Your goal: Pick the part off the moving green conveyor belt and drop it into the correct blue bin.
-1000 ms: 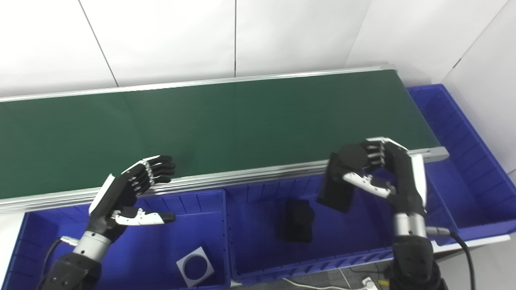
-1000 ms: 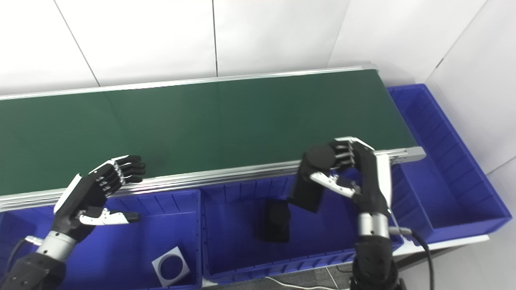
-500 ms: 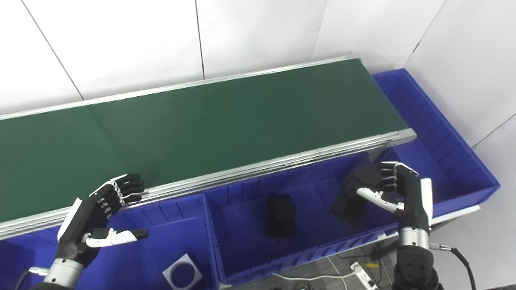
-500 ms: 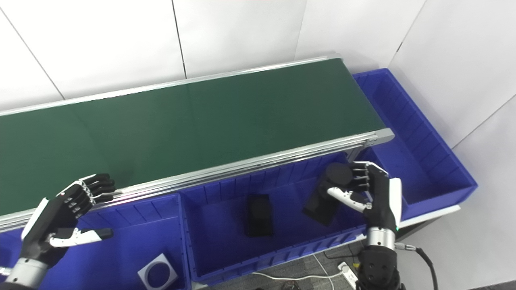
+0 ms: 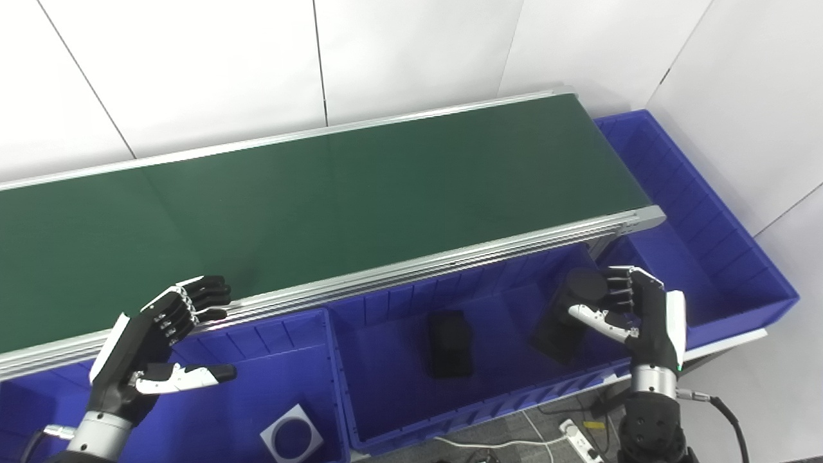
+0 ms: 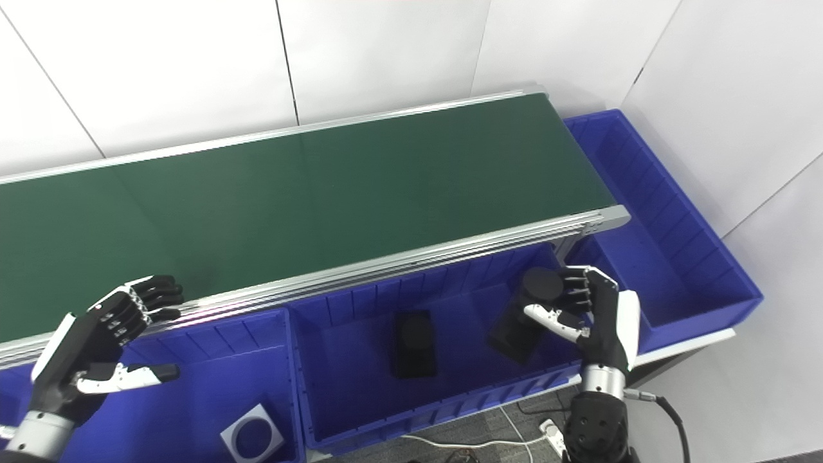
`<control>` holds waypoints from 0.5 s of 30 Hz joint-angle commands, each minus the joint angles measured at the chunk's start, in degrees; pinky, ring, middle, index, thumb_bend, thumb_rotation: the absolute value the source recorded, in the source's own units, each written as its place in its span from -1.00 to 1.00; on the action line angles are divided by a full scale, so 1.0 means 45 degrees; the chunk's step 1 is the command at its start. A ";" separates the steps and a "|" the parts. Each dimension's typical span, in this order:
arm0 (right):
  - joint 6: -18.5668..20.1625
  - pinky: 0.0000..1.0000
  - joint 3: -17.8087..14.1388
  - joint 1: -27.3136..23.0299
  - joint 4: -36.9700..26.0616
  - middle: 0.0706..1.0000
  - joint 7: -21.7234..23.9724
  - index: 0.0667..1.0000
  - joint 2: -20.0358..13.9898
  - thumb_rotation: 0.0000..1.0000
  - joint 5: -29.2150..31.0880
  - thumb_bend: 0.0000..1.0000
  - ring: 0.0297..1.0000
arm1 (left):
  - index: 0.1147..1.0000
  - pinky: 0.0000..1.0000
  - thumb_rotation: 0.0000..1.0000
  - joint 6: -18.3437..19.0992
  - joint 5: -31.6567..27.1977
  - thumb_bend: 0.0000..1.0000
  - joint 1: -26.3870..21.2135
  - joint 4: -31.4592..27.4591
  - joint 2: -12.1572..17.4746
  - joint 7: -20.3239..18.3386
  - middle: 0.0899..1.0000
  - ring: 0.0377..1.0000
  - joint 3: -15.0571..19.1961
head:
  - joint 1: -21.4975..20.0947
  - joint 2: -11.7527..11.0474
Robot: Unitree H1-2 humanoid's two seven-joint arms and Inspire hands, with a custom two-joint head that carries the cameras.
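My right hand [image 5: 633, 308] is shut on a black part [image 5: 566, 318], a block with a round top, and holds it low inside the right end of the middle blue bin [image 5: 488, 411]. A similar black part [image 5: 449, 343] lies on that bin's floor. My left hand [image 5: 157, 331] is open and empty, hovering at the near rail of the green conveyor belt [image 5: 321, 199], above the left blue bin [image 5: 212, 418]. No part is on the belt.
A grey square plate with a round hole [image 5: 292, 437] lies in the left bin. A third blue bin [image 5: 701, 225] stands at the belt's right end. A cable and power strip [image 5: 578, 437] lie on the floor below. White walls stand behind.
The camera has swung to the right since a second ago. My right hand has carried the black part from the belt's rail down into the middle bin. The left hand has stayed put.
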 commanded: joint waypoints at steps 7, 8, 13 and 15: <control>-0.0604 -0.14 0.0306 -0.0082 -0.0477 -0.09 0.0008 -0.06 -0.0335 -1.00 -0.0004 0.05 -0.07 | 0.40 0.40 -1.00 0.0103 -0.0264 0.90 -0.0028 -0.0646 0.0009 -0.0033 0.45 0.47 0.0057 | 0.0138 0.0042; -0.0559 0.00 0.0408 -0.0005 -0.0586 0.12 0.0240 0.14 -0.0405 -0.92 0.0156 0.52 0.09 | 0.40 0.40 -1.00 0.0128 -0.0198 0.90 -0.0019 -0.0680 0.0011 -0.0008 0.45 0.46 0.0045 | 0.0165 0.0042; -0.0805 0.45 0.0752 0.0301 -0.0844 0.65 0.1092 0.58 -0.0692 -0.66 0.0962 0.99 0.56 | 0.41 0.43 -1.00 0.0101 -0.0228 0.90 -0.0007 -0.0635 0.0004 -0.0082 0.46 0.47 0.0015 | 0.0236 0.0035; -0.0889 0.49 0.0855 0.0398 -0.0935 0.69 0.1355 0.62 -0.0752 -0.63 0.1300 1.00 0.62 | 0.42 0.42 -1.00 0.0007 -0.0132 0.90 0.0002 -0.0654 0.0025 -0.0089 0.46 0.47 -0.0023 | 0.0304 0.0022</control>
